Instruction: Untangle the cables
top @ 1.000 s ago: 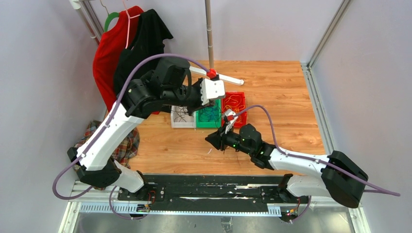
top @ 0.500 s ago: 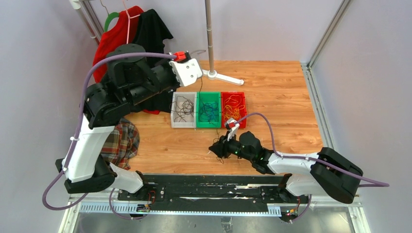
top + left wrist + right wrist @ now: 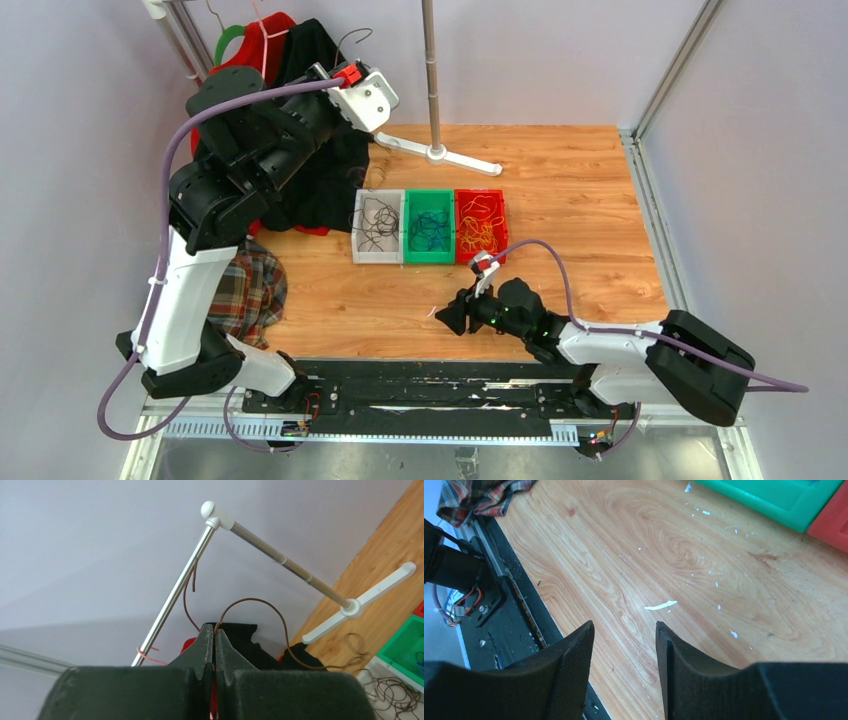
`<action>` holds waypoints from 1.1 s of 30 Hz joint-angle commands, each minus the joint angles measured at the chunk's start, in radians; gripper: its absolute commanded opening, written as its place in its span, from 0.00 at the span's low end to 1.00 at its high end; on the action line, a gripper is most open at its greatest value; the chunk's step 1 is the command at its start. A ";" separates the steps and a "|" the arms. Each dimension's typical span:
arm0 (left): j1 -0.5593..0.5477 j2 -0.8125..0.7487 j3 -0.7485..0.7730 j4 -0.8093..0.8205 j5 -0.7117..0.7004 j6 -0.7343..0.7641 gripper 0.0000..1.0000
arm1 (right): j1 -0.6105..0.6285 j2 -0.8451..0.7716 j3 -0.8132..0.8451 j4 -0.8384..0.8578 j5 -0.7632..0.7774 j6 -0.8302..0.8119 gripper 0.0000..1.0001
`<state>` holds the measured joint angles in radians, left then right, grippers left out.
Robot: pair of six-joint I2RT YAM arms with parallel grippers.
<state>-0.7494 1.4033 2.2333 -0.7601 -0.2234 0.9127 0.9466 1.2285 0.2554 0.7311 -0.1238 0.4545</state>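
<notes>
In the upper left of the top view the left gripper [image 3: 322,71] is raised high, near the hanging black garment [image 3: 322,185]. In its wrist view the two fingers [image 3: 204,645] are pressed together on one brown cable [image 3: 252,600], which makes a loop above them beside the metal pole [image 3: 175,592] and then falls toward the lower right of the frame. The other cables lie in three bins side by side in the middle of the wooden table [image 3: 580,190]: brown cables [image 3: 377,222] in the grey bin [image 3: 378,258], blue cables [image 3: 431,232] in the green bin [image 3: 430,259], and yellow-orange cables [image 3: 478,225] in the red bin [image 3: 481,193]. Below them, the right gripper [image 3: 623,626] hangs low over bare wood, and we see its jaws spread apart with nothing between them.
</notes>
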 commanded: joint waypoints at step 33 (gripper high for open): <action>0.279 -0.062 -0.865 0.241 0.130 -0.081 0.01 | 0.009 -0.547 -0.058 -0.404 0.267 -0.041 0.52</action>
<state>-0.4744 1.3479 1.4055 -0.5003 -0.1337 0.8738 0.9470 0.6903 0.2111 0.3515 0.0891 0.4225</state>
